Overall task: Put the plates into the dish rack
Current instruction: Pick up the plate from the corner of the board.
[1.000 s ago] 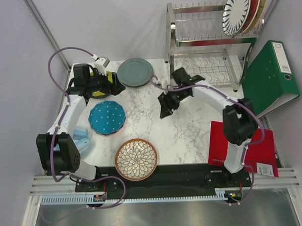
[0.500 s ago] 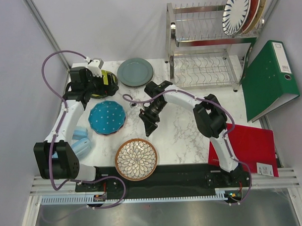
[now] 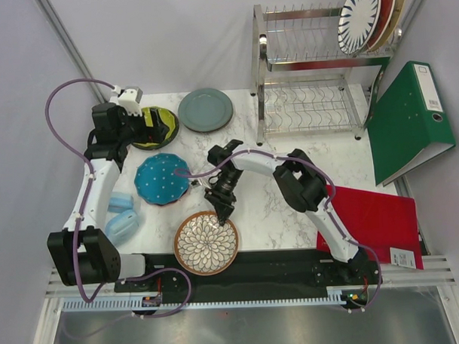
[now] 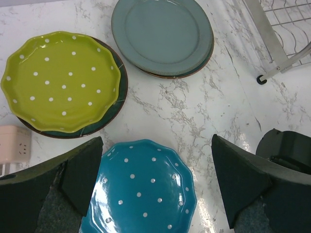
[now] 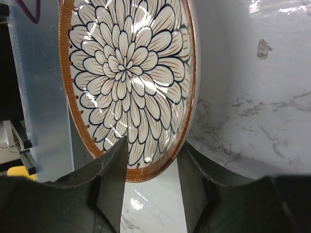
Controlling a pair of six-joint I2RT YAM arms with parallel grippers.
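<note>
A flower-patterned plate (image 3: pixel 207 243) with a brown rim lies at the table's near edge. My right gripper (image 3: pixel 222 210) is open at its far rim. In the right wrist view the rim of this plate (image 5: pixel 127 73) sits between the jaws of the right gripper (image 5: pixel 153 145), one finger over the plate and one beside it. My left gripper (image 4: pixel 156 145) is open, with nothing in it, above the far edge of the teal dotted plate (image 4: pixel 141 189). Beyond it lie a lime dotted plate (image 4: pixel 60 80) and a grey-blue plate (image 4: pixel 163 34). The dish rack (image 3: pixel 310 101) stands at the back right, with a striped plate (image 3: pixel 358 18) upright in its top tier.
A green binder (image 3: pixel 409 120) leans to the right of the rack, and a red folder (image 3: pixel 370 216) lies at the near right. Pale blue objects (image 3: pixel 121 213) sit at the left edge. A small pink cube (image 4: pixel 14 141) is beside the lime plate, which rests on a darker plate (image 4: pixel 121 87).
My right arm swung from near the rack leftwards and nearer, down to the flower plate's rim, its jaws narrowing. My left arm drew back to the left.
</note>
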